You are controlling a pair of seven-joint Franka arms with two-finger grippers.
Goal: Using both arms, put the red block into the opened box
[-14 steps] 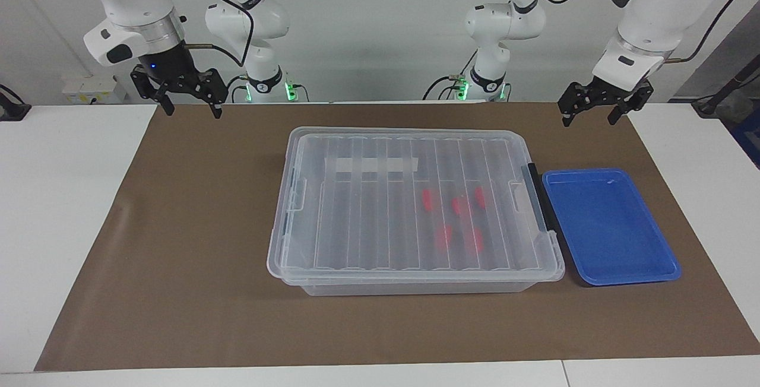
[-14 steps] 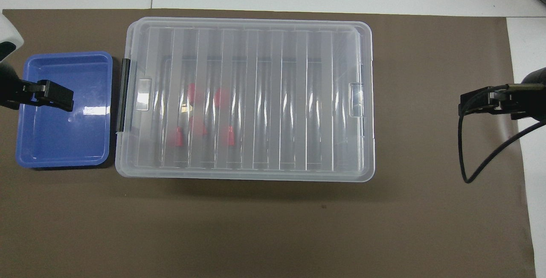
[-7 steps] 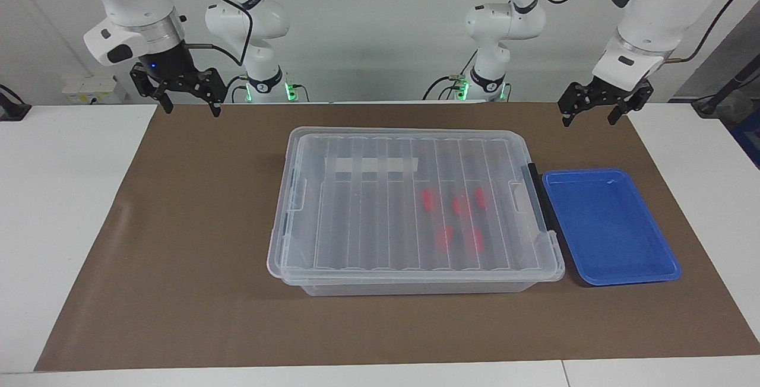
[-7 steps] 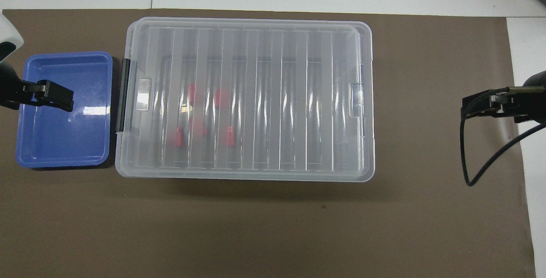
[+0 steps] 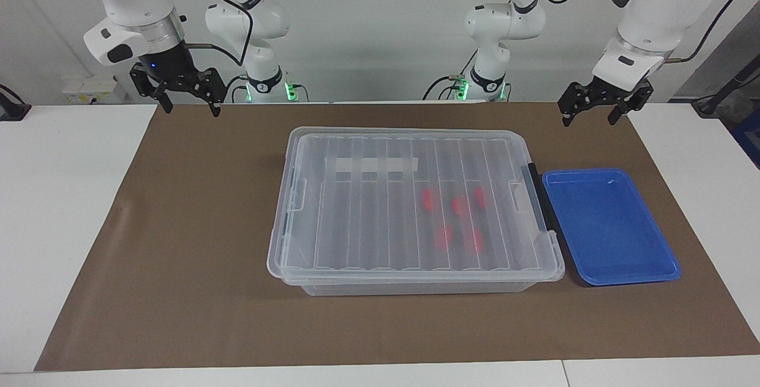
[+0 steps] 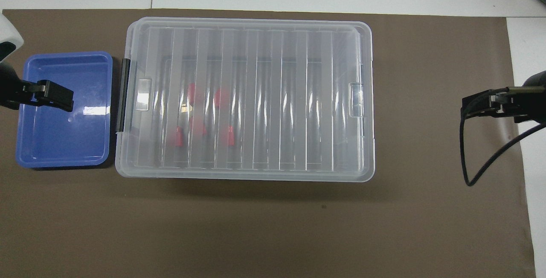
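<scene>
Right gripper (image 5: 189, 105) held still over brown mat (image 5: 196, 244) on white table (image 5: 65, 197).

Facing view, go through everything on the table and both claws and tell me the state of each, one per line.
Storage bin: lid on, closed.
Black end latch: down against the bin's end.
Red blocks: five, inside the bin under the lid.
Blue tray: empty, beside the bin's latch end.
Left claw: open, holding nothing, raised.
Right claw: open, holding nothing, raised.
</scene>
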